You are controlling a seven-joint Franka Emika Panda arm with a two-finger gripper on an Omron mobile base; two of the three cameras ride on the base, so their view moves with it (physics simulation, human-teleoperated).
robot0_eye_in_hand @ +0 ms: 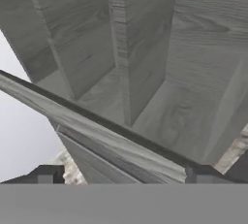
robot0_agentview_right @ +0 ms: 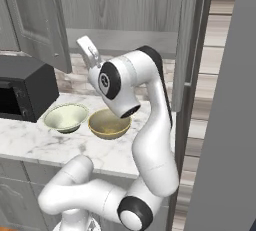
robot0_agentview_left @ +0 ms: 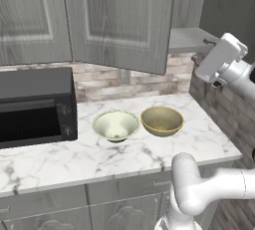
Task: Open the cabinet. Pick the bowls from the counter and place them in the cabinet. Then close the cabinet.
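Note:
The cabinet [robot0_agentview_left: 119,20] hangs over the counter [robot0_agentview_left: 74,159] with its doors swung open, and its grey shelf [robot0_agentview_right: 125,40] is bare. Two bowls sit side by side on the marble below: a cream-white bowl [robot0_agentview_left: 115,124] [robot0_agentview_right: 65,116] on the left and a tan-olive bowl [robot0_agentview_left: 162,119] [robot0_agentview_right: 107,123] on the right. My gripper [robot0_agentview_left: 208,50] [robot0_agentview_right: 87,47] is raised at shelf height, well above the bowls and pointing into the cabinet [robot0_eye_in_hand: 145,48]. In the hand view the gripper [robot0_eye_in_hand: 125,177] stands open, with nothing between its fingertips [robot0_eye_in_hand: 46,175].
A black microwave [robot0_agentview_left: 35,107] [robot0_agentview_right: 20,92] stands on the counter left of the bowls. The open left door [robot0_agentview_right: 40,20] hangs out over the counter, and the right door [robot0_agentview_right: 192,40] stands edge-on. A brick side wall [robot0_agentview_left: 214,109] closes the counter's right end.

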